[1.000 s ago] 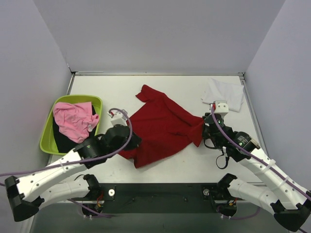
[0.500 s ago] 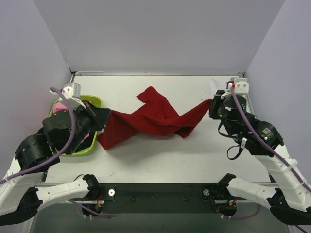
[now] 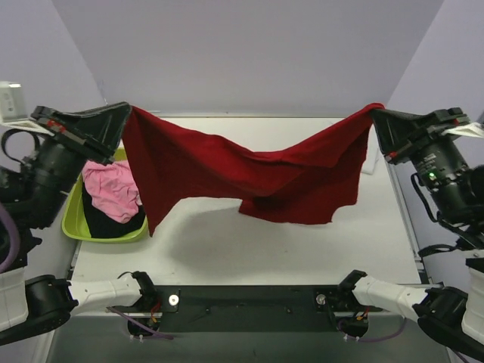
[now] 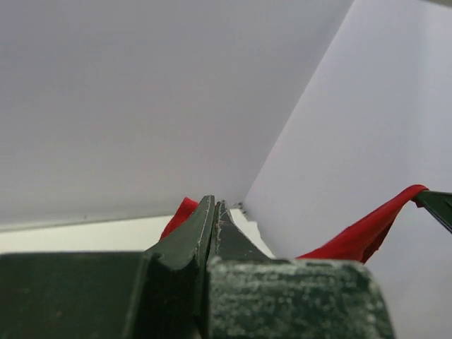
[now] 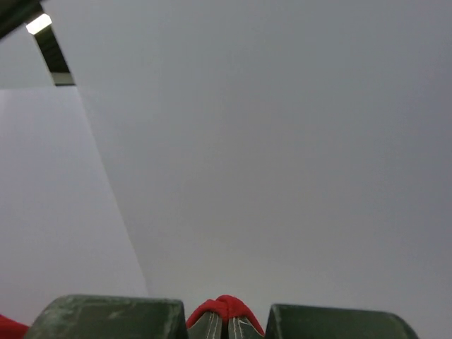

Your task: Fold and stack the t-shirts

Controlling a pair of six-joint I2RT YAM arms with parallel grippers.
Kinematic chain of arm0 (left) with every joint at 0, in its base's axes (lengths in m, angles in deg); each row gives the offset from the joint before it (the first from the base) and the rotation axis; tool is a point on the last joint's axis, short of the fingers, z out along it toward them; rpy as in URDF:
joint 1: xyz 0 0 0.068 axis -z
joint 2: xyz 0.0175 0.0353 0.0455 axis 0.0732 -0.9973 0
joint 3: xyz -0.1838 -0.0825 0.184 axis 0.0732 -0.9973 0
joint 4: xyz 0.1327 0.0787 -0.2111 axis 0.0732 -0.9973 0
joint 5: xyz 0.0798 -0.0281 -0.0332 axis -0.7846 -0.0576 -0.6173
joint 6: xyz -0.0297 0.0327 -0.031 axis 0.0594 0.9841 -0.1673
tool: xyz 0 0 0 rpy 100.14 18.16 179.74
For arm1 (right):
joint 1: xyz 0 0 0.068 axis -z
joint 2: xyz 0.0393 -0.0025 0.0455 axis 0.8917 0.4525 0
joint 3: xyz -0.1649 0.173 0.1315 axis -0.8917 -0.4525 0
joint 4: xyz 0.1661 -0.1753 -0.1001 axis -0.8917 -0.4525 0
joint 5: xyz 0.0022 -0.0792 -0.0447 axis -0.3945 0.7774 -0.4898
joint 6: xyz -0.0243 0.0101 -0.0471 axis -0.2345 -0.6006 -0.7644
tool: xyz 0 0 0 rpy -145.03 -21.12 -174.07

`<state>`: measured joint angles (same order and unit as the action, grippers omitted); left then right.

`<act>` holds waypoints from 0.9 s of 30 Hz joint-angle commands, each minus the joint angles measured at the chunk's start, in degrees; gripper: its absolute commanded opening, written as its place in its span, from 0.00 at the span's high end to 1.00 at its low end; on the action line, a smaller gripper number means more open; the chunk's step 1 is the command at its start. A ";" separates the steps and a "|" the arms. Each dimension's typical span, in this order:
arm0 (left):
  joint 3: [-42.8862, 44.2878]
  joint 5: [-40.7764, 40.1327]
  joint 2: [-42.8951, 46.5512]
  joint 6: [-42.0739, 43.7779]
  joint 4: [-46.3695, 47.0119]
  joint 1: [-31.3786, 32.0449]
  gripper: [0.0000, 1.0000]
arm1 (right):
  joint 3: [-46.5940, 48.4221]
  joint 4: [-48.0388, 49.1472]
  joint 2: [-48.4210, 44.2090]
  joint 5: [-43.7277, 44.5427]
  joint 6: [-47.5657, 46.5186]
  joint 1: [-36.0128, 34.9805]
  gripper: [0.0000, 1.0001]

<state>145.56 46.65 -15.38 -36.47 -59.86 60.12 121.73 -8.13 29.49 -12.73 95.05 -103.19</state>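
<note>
Both arms had swung up and apart within the last second. My left gripper [image 3: 125,113] and right gripper [image 3: 375,113] stayed clamped on opposite corners of the deep red t-shirt [image 3: 249,170], which now hung stretched above the table [image 3: 227,242] instead of lying crumpled, ready, I judged, for laying flat.

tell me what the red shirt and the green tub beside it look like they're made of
Deep red t-shirt: looks like soft knit cloth, possibly cotton, with a matte finish. It sags in the middle and hangs in loose folds.
Lime-green tub: looks like moulded plastic, smooth with a slight sheen. Its rim keeps a stiff, rounded shape.
</note>
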 commanded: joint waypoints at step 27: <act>-1.23 13.10 -16.62 3.16 20.78 -26.58 1.00 | 16.90 14.08 24.35 -11.49 4.51 19.59 1.00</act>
<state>142.54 47.46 -27.69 -22.35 -40.71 49.71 132.96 1.99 47.92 -18.11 92.47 -91.41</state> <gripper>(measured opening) 0.020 0.056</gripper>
